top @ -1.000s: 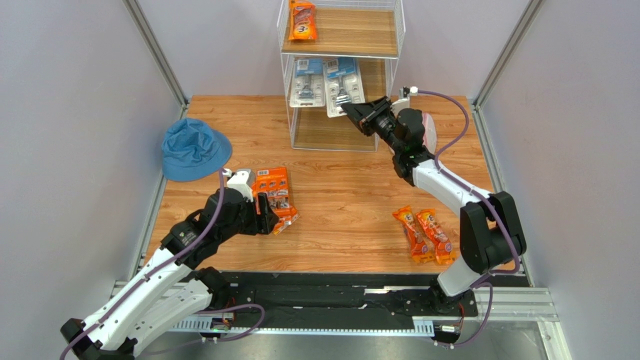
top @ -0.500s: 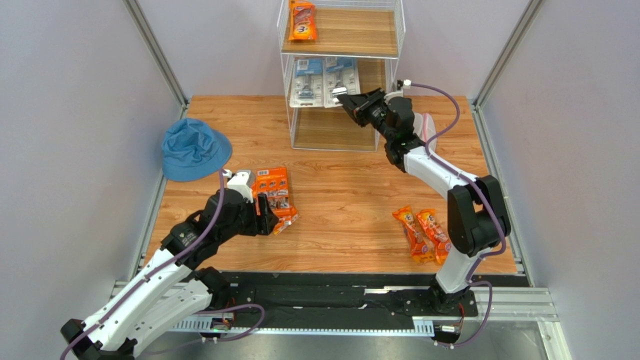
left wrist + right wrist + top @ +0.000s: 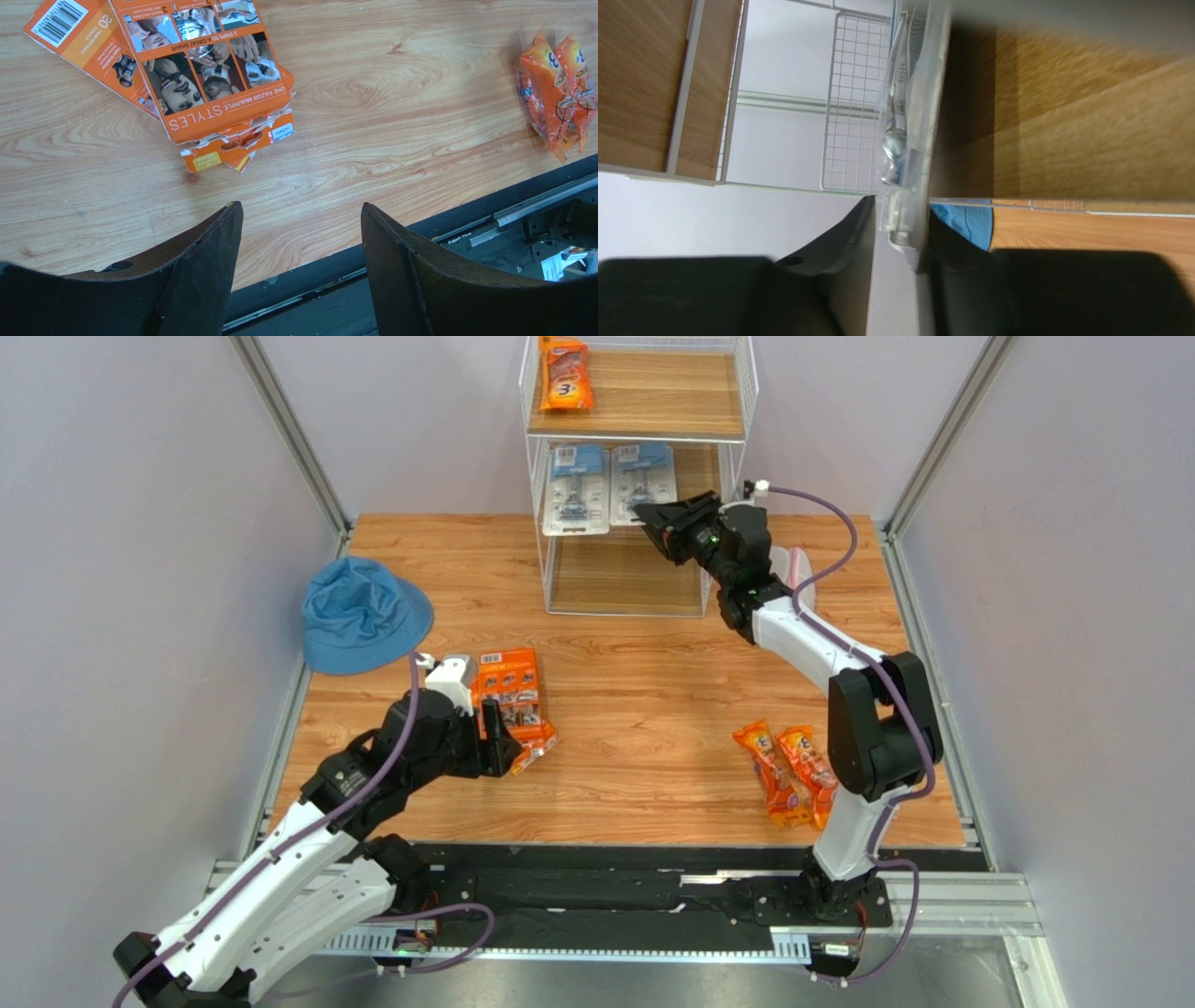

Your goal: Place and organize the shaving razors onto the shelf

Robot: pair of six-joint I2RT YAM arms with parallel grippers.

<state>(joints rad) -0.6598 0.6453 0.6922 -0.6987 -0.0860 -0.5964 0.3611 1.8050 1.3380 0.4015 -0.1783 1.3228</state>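
The shelf [image 3: 659, 399] stands at the back centre. A long orange razor bag [image 3: 565, 374] lies on its top board. Two white/blue blister cards lie on the middle board, the left card [image 3: 577, 487] alone. My right gripper [image 3: 659, 521] reaches into that level, opening at the lower edge of the right card [image 3: 643, 476]. In the right wrist view the card [image 3: 906, 126] stands edge-on between the fingers of that gripper [image 3: 903, 210]. My left gripper [image 3: 494, 735] is open and empty beside flat orange multi-packs [image 3: 512, 703], which also show in the left wrist view [image 3: 203, 70].
Two orange razor bags [image 3: 790, 773] lie at the front right, also in the left wrist view [image 3: 558, 91]. A blue bucket hat [image 3: 362, 613] sits at the left. A white mesh bag with pink trim [image 3: 802, 574] lies behind my right arm. The shelf's bottom board is bare.
My right gripper has carried the blister card up and back into the shelf's middle level, next to the other card. The left arm has not moved.
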